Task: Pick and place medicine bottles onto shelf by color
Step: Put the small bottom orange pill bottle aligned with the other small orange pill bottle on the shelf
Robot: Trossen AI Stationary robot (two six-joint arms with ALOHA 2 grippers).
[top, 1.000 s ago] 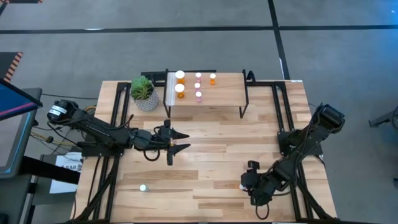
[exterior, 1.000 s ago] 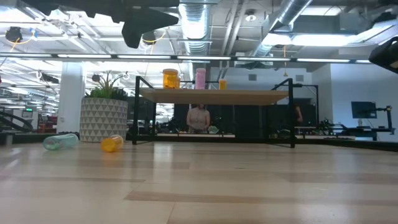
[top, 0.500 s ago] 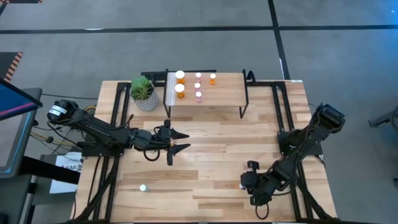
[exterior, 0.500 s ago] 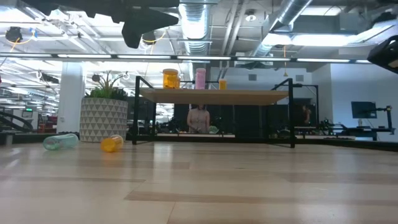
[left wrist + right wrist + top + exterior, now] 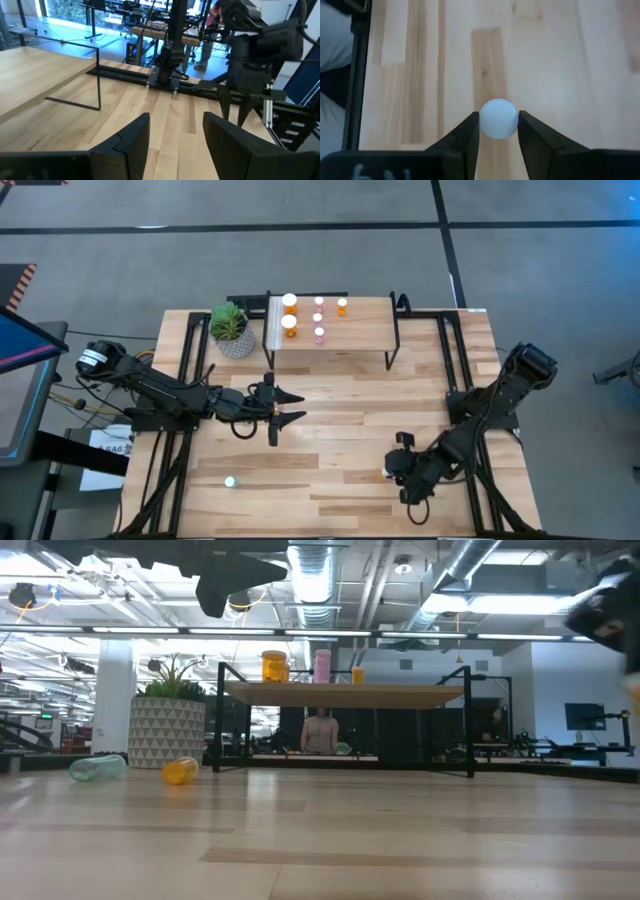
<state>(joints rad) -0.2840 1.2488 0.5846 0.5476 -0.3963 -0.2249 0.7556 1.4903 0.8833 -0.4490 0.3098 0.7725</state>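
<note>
The shelf (image 5: 345, 330) stands at the table's far side and carries several upright orange and pink medicine bottles (image 5: 289, 323). A teal bottle (image 5: 230, 481) lies on the table near the front left, and in the low view an orange bottle (image 5: 180, 771) lies beside it. My right gripper (image 5: 391, 473) is near the table's front right, shut on a small white-capped bottle (image 5: 498, 118) whose body is hidden below its cap. My left gripper (image 5: 300, 407) hovers open above the table's middle, in front of the shelf, with nothing between its fingers. My right gripper pinches the bottle's round white cap (image 5: 498, 131) between its two fingers, one on each side. The fingers slant down at it from the table's near right. The bottle stands upright in the hold; whether its foot is off the table is hidden.
A potted plant (image 5: 232, 330) stands left of the shelf. Black frame rails (image 5: 190, 360) run along both sides of the table. Bare wood lies between the shelf and the front edge. A person (image 5: 320, 730) shows in the room behind the shelf.
My right gripper has shifted slightly toward the table's far edge; its arm shows blurred in the low view. The bottles on the shelf and those lying on the table stay where they were.
</note>
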